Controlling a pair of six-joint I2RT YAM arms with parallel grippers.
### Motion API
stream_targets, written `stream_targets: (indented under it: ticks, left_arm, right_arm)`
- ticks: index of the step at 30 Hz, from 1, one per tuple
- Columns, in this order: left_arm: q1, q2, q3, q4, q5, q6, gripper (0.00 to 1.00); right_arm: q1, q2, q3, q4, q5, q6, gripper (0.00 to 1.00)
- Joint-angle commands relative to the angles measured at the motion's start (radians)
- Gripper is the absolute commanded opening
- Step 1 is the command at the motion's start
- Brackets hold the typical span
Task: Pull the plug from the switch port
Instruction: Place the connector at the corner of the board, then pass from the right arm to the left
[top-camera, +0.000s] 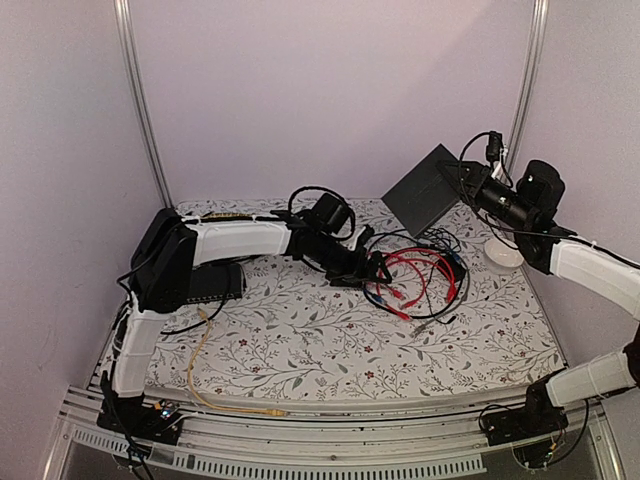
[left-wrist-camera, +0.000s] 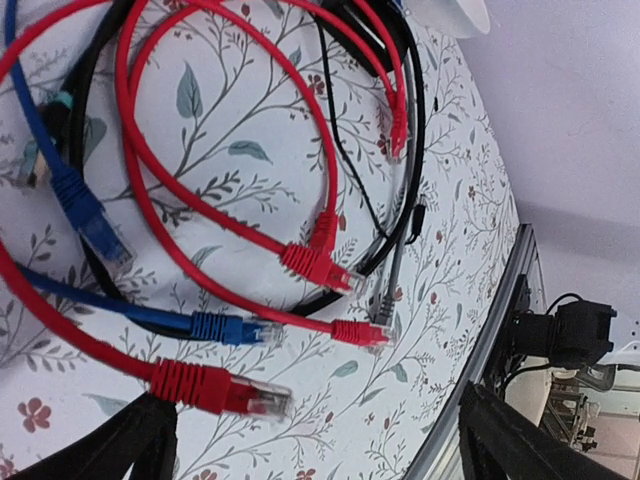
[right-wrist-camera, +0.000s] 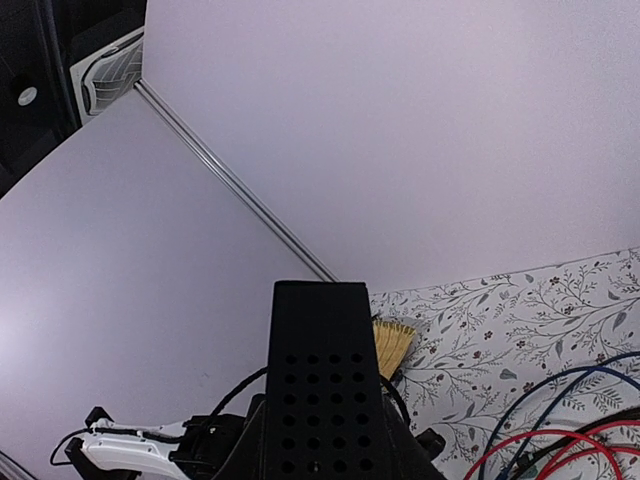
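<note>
Switch box (top-camera: 428, 190) aloft, R gripper (top-camera: 466, 180) clamped on its edge as brace; L gripper (left-wrist-camera: 310, 425) spread wide above loose cables (top-camera: 415, 268).

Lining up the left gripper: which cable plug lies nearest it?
The red-booted, clear-tipped plug just ahead of the open left gripper; the nearest blue-booted plug lies farther.

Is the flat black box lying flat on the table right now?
No, the right gripper holds the flat black box raised and steeply tilted.
</note>
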Motion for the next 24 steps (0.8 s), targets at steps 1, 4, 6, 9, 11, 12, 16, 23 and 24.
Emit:
stream_targets:
  ticks: [1,4,6,9,11,12,16,23,24]
  left_arm:
    - [0.003,-0.106,-0.101,-0.026,0.007,0.051,0.98]
    - [0.002,-0.165,-0.165,0.002,0.012,0.048,0.98]
    - [0.003,-0.196,-0.197,0.039,0.029,0.038,0.98]
    - [0.004,-0.217,-0.209,0.060,0.061,0.030,0.98]
    - [0.005,-0.225,-0.209,0.068,0.073,0.028,0.98]
    - [0.005,-0.233,-0.211,0.072,0.075,0.029,0.98]
    - [0.012,-0.299,-0.265,0.124,0.028,0.015,0.98]
    - [0.075,-0.491,-0.485,0.306,-0.134,-0.051,0.98]
    - [0.084,-0.515,-0.515,0.330,-0.158,-0.057,0.98]
  right_arm:
    - [-0.007,0.024,0.074,0.082,0.014,-0.002,0.01]
    - [-0.008,0.051,0.082,0.085,0.011,0.007,0.01]
    - [-0.007,0.064,0.083,0.091,0.012,0.018,0.01]
    - [-0.007,0.079,0.083,0.098,0.015,0.029,0.01]
    - [-0.008,0.087,0.084,0.102,0.015,0.038,0.01]
    - [-0.008,0.093,0.084,0.106,0.015,0.043,0.01]
    - [-0.007,0.117,0.068,0.135,0.015,0.085,0.01]
    - [-0.003,0.176,-0.010,0.266,0.010,0.227,0.01]
    - [0.003,0.182,-0.021,0.284,0.014,0.242,0.01]
